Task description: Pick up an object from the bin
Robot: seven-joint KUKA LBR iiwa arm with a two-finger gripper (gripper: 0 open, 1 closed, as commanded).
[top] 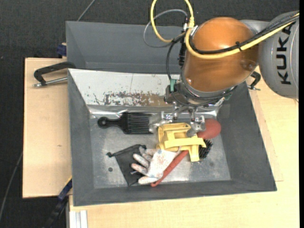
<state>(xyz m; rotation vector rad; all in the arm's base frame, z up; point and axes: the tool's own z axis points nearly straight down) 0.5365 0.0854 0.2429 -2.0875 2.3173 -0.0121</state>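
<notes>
At right-centre of the bin floor: yellow plastic piece (176, 136), blocky with a bracket-like shape, lying flat. It's the thing directly under the tool (183, 120). The tool's metal end sits right at the piece's upper edge, looks like touching or nearly so, but the angle is poor there, so treat that as probable only. Can't tell whether the tool is apart, together, or clamped on anything; the wrist body blocks that area. The yellow piece overlaps a red-handled brush (173, 166), which runs diagonally from a rounded red end at the upper right, just beside the tool, down to the lower left, with black bristles showing at the yellow piece's right side. Just left of the yellow piece and touching it: a white glove (153, 163) with pale fingers spread toward the left, lying across the brush's handle. Under and left of the glove is a black flat piece of fabric (124, 161), possibly part of the same glove. Further up-left, apart from that cluster: a black comb (127, 122) with a round-ended handle pointing left, teeth toward the tool, lying near the back wall. The grey bin (80, 141) has scuffed, rust-speckled paint on the back wall. Above the tool: the arm's big orange cover (216, 51), with a yellow cable (161, 4) looped over it.
</notes>
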